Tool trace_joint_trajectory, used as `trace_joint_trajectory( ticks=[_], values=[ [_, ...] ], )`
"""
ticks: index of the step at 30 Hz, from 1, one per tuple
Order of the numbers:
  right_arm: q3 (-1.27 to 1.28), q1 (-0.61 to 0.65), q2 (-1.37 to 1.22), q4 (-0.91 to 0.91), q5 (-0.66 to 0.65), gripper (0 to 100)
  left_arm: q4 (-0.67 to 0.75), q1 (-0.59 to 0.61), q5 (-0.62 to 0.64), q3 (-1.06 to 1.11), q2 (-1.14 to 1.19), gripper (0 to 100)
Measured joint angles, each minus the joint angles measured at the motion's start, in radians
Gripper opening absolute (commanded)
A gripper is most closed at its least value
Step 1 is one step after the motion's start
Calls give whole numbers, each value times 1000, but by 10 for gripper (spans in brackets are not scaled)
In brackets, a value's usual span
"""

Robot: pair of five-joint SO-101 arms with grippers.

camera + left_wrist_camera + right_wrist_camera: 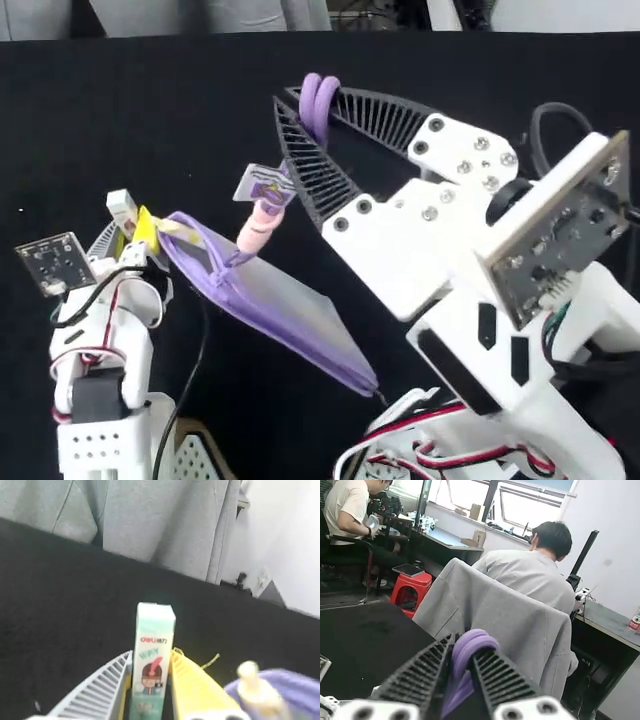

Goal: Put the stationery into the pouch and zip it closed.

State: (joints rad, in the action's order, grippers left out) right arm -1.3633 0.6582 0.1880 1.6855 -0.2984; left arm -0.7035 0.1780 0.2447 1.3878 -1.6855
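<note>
Pouch (280, 305) purple cloth w/ glossy clear plastic; table (120, 100) matt black.

Black tbl (120, 110), grey jacket (485, 610) behind it, red stool (412, 587) nr desk (445, 539).

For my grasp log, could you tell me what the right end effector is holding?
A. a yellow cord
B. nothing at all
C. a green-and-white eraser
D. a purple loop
D: the right end effector is shut on the purple loop, which sticks up between its ribbed black jaws.
</note>
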Motion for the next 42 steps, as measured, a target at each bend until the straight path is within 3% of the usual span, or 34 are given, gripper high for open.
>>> trace_joint_trajectory(
  ticks=[9,18,22,26,30,42],
  values=[
    [0,-124,0,29,0,11,-256,0,74,-315,-3,29],
    [0,-144,0,44,0,11,-434,-37,80,-635,-17,29],
    [0,-144,0,44,0,11,-433,-132,86,-671,-18,30],
    [0,-146,0,48,0,11,-345,-206,164,-618,-18,30],
    [0,-149,0,48,0,11,-261,-219,219,-499,-15,29],
    [0,-149,0,51,0,11,-196,-267,279,-358,-14,30]
  ],
)
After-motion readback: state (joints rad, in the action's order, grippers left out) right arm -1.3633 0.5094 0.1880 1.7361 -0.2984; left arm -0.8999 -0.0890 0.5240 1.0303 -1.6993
